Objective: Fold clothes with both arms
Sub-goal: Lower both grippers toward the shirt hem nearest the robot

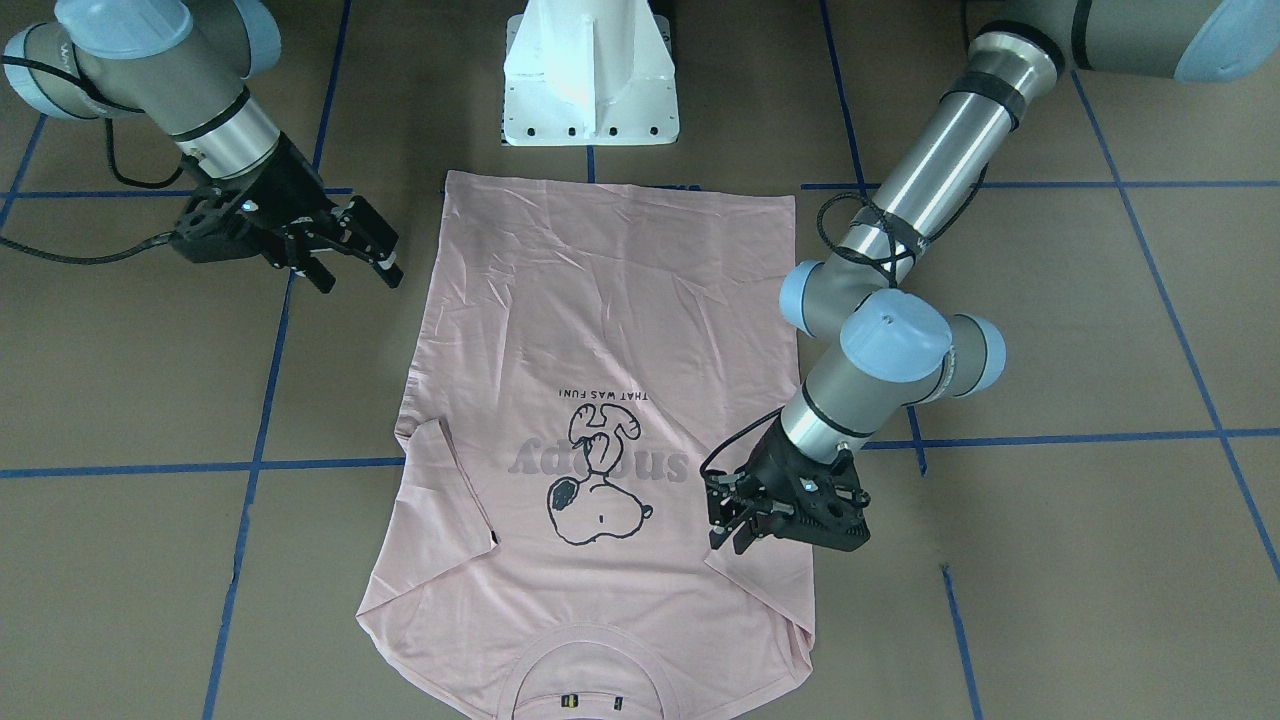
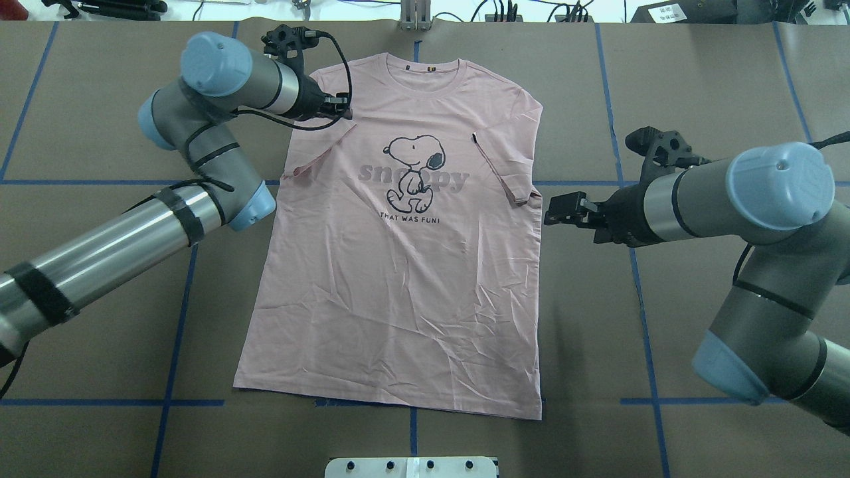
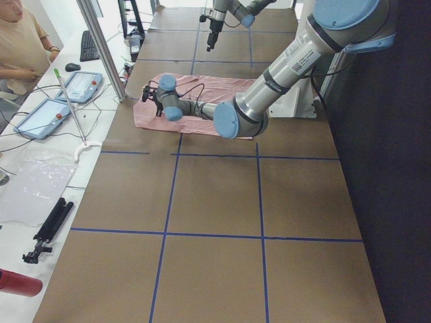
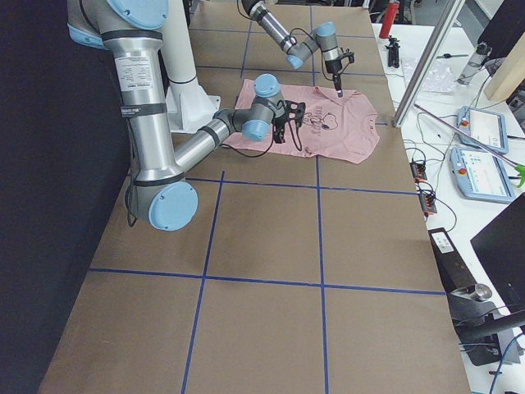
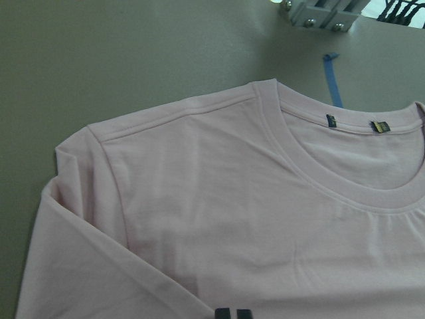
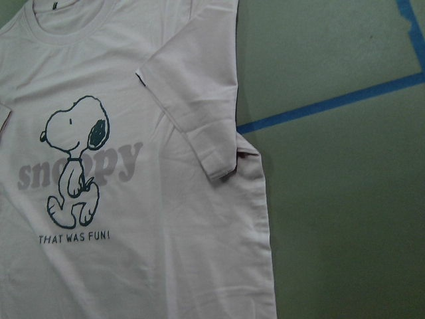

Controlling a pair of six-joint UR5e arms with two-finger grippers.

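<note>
The pale pink T-shirt (image 2: 398, 279) lies flat on the table (image 2: 99, 299), dog print up, collar (image 5: 345, 179) away from the robot. Both sleeves are turned in over the chest; the right sleeve (image 6: 192, 100) lies flat. My left gripper (image 2: 342, 106) sits low at the shirt's left shoulder (image 1: 728, 540), its fingertips (image 5: 226, 313) slightly open just above the folded edge of the left sleeve (image 5: 99, 252). My right gripper (image 2: 554, 211) hovers open just off the shirt's right edge (image 1: 360, 275), holding nothing.
The white pedestal base (image 1: 590, 100) stands at the hem end. Blue tape lines (image 2: 179, 285) grid the brown table. Past the collar end a person (image 3: 20, 47) sits beside tablets (image 3: 81, 84) and a metal post (image 3: 101, 47).
</note>
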